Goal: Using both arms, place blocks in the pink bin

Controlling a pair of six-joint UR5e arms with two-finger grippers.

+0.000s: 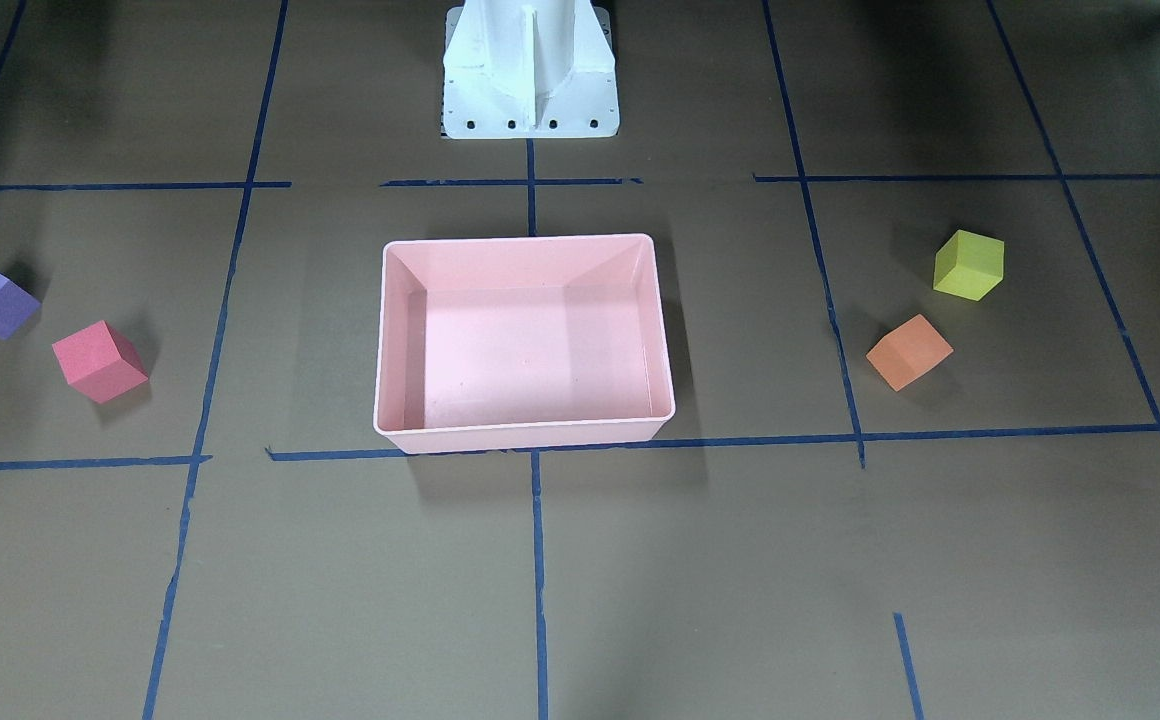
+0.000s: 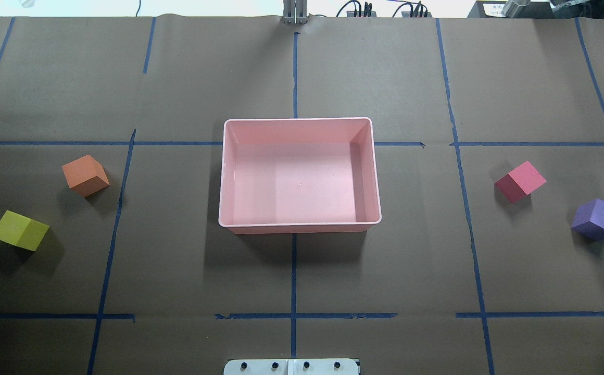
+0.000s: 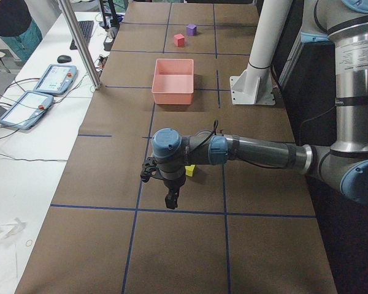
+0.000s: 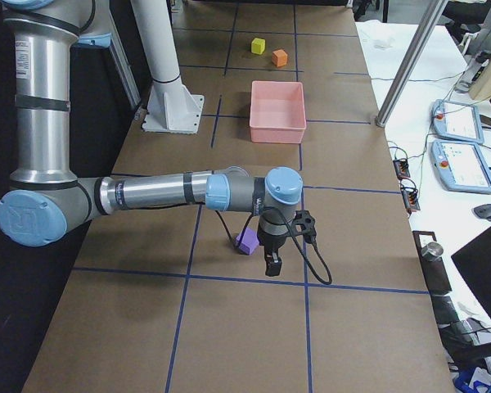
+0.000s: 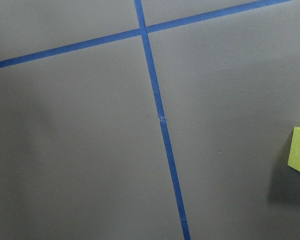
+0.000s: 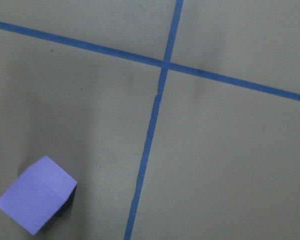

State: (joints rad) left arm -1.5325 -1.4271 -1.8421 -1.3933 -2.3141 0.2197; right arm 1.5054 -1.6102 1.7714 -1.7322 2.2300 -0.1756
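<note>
The pink bin [image 2: 222, 172] sits empty at the table's middle. The orange block [image 2: 85, 175] and the yellow-green block [image 2: 20, 230] lie on its left. The red-pink block [image 2: 519, 181] and the purple block [image 2: 597, 219] lie on its right. My left gripper [image 3: 171, 201] shows only in the exterior left view, pointing down just beyond the yellow-green block [image 3: 189, 170]. My right gripper [image 4: 271, 264] shows only in the exterior right view, pointing down beside the purple block [image 4: 246, 240]. I cannot tell whether either is open. Neither wrist view shows fingers.
The white pedestal base [image 1: 530, 70] stands on the near side of the bin. Blue tape lines [image 2: 293, 271] grid the brown table. Beyond the table's far edge, an aluminium post [image 3: 80, 43] stands by a side bench with teach pendants [image 3: 49, 79].
</note>
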